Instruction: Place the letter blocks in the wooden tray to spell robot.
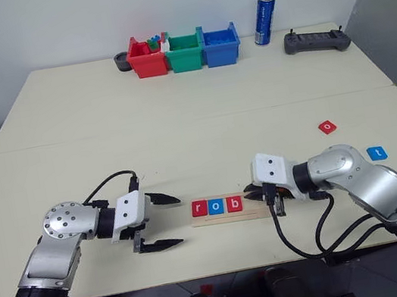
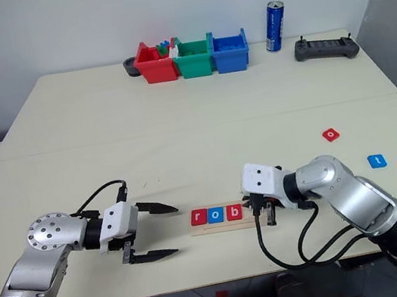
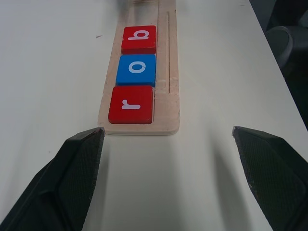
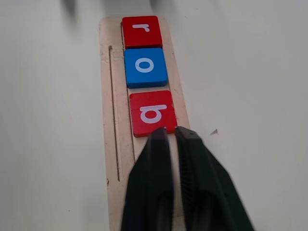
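Big cream table (image 1: 176,106) first, then the wooden tray (image 1: 250,215) near its front edge, three letter blocks seated in it: red r (image 1: 199,209), blue o (image 1: 216,207), red b (image 1: 234,204). Left gripper (image 1: 156,222) sits just off the tray's r end, fingers spread wide, gripping nothing. Right gripper (image 4: 169,133) is pinched closed and empty over the tray's bare end (tips right at the b's edge). Loose on the table, well to the right: red o tile (image 1: 327,126), blue t tile (image 1: 376,153).
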### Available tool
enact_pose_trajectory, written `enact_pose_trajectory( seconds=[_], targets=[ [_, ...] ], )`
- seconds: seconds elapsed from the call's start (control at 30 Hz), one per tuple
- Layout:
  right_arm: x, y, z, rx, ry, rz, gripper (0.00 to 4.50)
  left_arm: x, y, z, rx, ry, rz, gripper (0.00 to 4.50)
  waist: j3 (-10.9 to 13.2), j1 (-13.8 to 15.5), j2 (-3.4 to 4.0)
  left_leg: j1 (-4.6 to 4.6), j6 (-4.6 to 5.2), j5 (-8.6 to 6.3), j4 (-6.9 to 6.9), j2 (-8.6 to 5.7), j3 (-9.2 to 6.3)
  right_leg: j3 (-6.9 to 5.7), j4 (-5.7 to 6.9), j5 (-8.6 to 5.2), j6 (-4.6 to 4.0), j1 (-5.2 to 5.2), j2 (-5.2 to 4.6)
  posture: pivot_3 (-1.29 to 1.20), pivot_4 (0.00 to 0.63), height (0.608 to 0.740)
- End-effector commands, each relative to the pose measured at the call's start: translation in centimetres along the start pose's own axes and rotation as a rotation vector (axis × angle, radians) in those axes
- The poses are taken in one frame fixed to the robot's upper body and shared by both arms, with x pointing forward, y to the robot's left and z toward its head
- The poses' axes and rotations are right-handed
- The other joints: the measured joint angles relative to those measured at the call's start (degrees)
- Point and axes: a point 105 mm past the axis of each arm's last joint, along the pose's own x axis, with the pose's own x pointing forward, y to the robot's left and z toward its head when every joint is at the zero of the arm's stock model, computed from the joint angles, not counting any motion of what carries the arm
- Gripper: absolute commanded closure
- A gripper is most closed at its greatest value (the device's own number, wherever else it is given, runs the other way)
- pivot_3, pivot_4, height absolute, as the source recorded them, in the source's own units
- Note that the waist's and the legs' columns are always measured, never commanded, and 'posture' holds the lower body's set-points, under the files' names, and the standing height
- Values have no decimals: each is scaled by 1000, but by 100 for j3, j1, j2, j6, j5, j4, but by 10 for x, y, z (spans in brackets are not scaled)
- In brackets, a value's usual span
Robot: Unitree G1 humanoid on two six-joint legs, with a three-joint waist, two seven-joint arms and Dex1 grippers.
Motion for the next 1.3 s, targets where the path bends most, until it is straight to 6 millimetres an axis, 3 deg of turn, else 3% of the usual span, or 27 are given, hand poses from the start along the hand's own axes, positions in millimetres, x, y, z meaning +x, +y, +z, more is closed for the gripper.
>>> enact_pose_trajectory(
  seconds=[0.03,0.13,0.3,0.47,0.5,0.8,1.07,1.17,1.3],
  targets=[
    [-30,-20,7,80,-52,-121,4268,-1,3,10,42,-7,14,0,0,5,0,-2,0,0,0,0,0,0,0,0,0,0,0,0,150,740],
    [-52,-30,-1,198,-85,-237,3591,-1,2,12,35,-16,16,0,-1,35,-1,-5,0,0,0,-2,-3,-3,-2,0,0,0,-3,0,150,740],
    [-96,-62,-50,347,-49,-586,1904,0,4,17,23,-38,24,0,-1,41,-1,-4,0,0,-1,-3,1,-1,-2,0,0,1,-3,0,150,740],
    [-128,-96,-89,394,6,-824,126,0,7,21,21,-49,14,0,-1,-15,-1,4,0,0,0,-2,11,10,0,0,0,1,0,0,150,740],
    [-132,-105,-96,414,13,-869,19,0,8,22,23,-51,15,0,-1,-25,-1,7,1,0,-1,-1,14,12,2,0,0,2,0,0,150,740],
    [-121,-149,-136,565,27,-849,19,-1,10,31,17,-70,18,0,2,-89,4,6,1,0,-3,-2,18,16,2,1,-1,1,-1,0,150,740],
    [-105,-157,-165,698,69,-786,19,-4,-2,29,10,-26,-9,0,4,-150,7,6,2,-1,-5,-3,16,15,2,2,-2,2,-4,0,150,740],
    [-101,-154,-169,723,81,-760,620,-6,-2,29,7,-25,-2,0,4,-147,7,9,2,0,-1,-3,15,14,3,3,-1,7,-4,0,150,740],
    [-98,-149,-171,715,88,-747,1943,-6,-2,27,5,-22,-2,0,3,-144,6,9,2,0,1,-4,14,13,3,4,1,9,-4,0,150,740]
  ],
)
